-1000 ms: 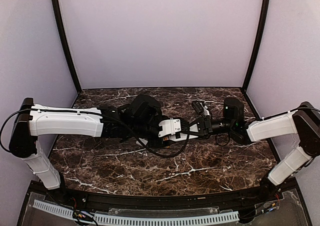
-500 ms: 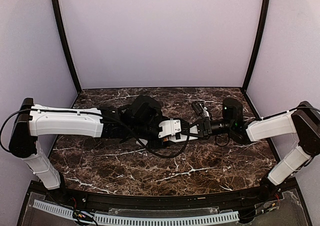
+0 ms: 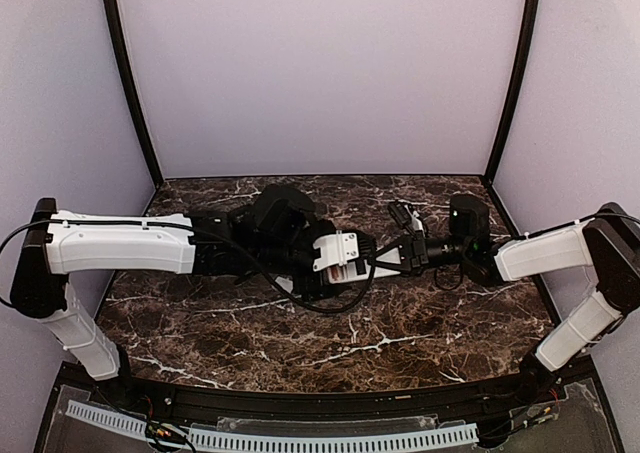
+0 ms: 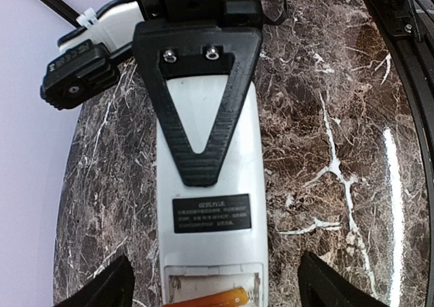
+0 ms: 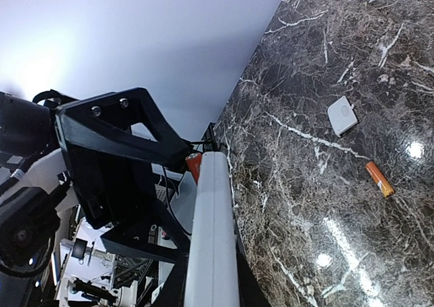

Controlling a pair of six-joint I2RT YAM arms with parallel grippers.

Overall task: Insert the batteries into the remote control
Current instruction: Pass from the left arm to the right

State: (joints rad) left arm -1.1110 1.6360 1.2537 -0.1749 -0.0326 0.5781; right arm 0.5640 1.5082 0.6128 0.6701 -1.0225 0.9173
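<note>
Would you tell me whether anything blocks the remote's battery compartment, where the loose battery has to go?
Nothing visible does. The compartment is open, one battery inside; its cover lies on the table beside the loose battery. The right gripper clamps the remote control further up.

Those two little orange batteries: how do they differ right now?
The seated battery lies in the open compartment of the remote; the loose battery lies bare on the marble table. The seated battery shows only in part; the loose battery shows whole. Both are slim orange cylinders.
</note>
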